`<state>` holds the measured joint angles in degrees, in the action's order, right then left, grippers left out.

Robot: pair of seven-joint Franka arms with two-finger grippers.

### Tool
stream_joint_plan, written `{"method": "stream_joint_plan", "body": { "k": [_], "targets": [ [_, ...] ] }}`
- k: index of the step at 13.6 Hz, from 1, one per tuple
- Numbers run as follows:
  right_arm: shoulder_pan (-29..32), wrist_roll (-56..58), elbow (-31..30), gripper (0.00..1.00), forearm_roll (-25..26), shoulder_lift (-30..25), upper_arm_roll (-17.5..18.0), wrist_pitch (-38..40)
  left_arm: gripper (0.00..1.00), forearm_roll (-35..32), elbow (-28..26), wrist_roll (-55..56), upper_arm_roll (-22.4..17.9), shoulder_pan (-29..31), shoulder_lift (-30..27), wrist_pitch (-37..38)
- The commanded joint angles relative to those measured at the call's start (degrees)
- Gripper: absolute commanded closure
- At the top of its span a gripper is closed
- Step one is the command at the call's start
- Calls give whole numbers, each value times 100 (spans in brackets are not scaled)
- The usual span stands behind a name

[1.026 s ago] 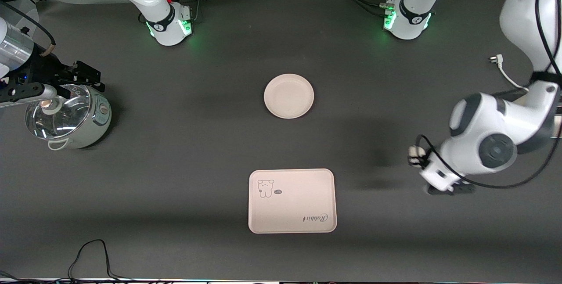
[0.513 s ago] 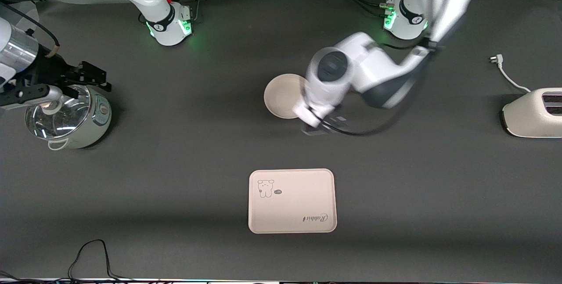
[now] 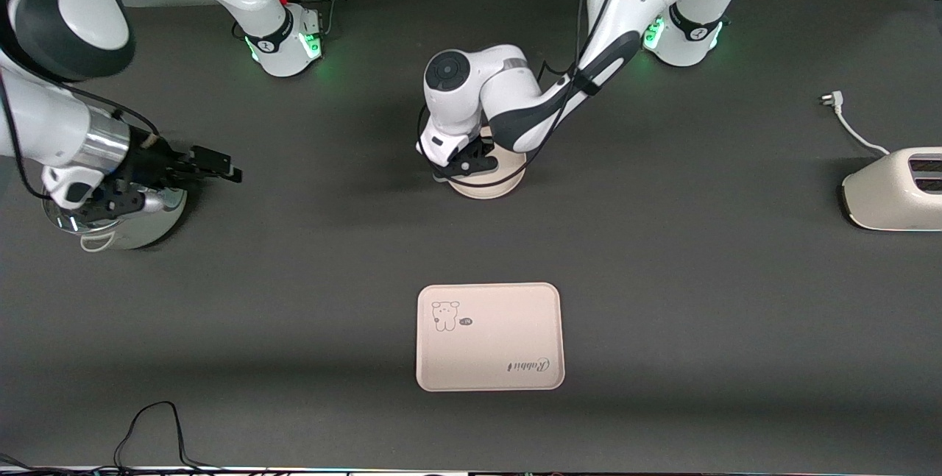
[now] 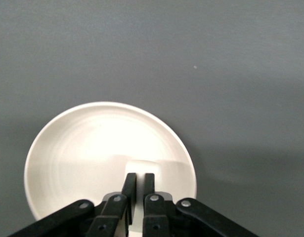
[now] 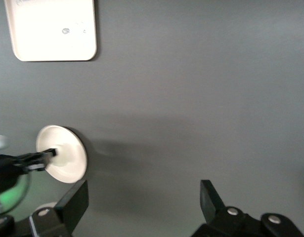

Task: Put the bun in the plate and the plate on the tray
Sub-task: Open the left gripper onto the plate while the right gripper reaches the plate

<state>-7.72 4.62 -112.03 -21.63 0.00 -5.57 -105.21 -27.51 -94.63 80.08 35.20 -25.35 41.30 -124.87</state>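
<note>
While the left gripper [image 3: 469,164] hangs low over the plate [image 3: 500,183], its fingers [image 4: 130,185] stand nearly together, clamped on the bun [image 4: 141,168], a small off-white lump that shows between and just past the tips in the left wrist view. Whether the bun touches the plate's floor cannot be told. The plate lies at mid-table, farther from the front camera than the tray [image 3: 490,337] and well apart from it. The tray holds nothing.

The right gripper [image 3: 210,165] hangs over the table beside a cream-white pot [image 3: 118,222] at the right arm's end, fingers [image 5: 74,204] spread wide with nothing between them. A toaster [image 3: 894,190] sits at the left arm's end.
</note>
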Motion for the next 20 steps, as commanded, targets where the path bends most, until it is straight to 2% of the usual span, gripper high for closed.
{"method": "stream_joint_plan", "body": {
  "k": [1,2,3,4,6,7,11,13,15,17,20],
  "targets": [
    [-19,74,-730,0,-848,-88,-6,-595,88,-280,-98,148,-390,-269,9,-169],
    [-19,170,-898,0,-1174,-44,3,-719,87,-316,-160,157,-391,-260,27,-248],
    [-28,310,-1030,0,-1455,8,3,-798,79,-317,-178,157,-391,-252,18,-266],
    [-37,494,-1118,0,-1728,87,12,-842,63,-317,-187,157,-391,-252,27,-266],
    [-168,924,-1417,0,-2343,158,3,-956,9,-334,-187,157,-400,-252,27,-266],
    [-178,1162,-1583,0,-2563,202,12,-1079,1,-352,-187,157,-400,-252,27,-266],
    [-230,2059,-1778,0,-3259,501,12,-1176,0,-369,-248,157,-435,-260,18,-248],
    [-493,2157,-1927,0,-3339,510,12,-1518,0,-369,-240,157,-426,-225,-26,-187],
    [-861,2166,-2138,0,-3688,475,3,-1957,0,-308,-100,87,-409,-129,-244,-108],
    [-1265,2166,-2375,0,-3875,396,12,-2458,0,-308,207,-131,-365,134,-447,338],
    [-1854,2166,-2595,0,-4366,369,3,-3055,0,-89,1242,-1210,-356,599,-606,1435]
  ]
}}
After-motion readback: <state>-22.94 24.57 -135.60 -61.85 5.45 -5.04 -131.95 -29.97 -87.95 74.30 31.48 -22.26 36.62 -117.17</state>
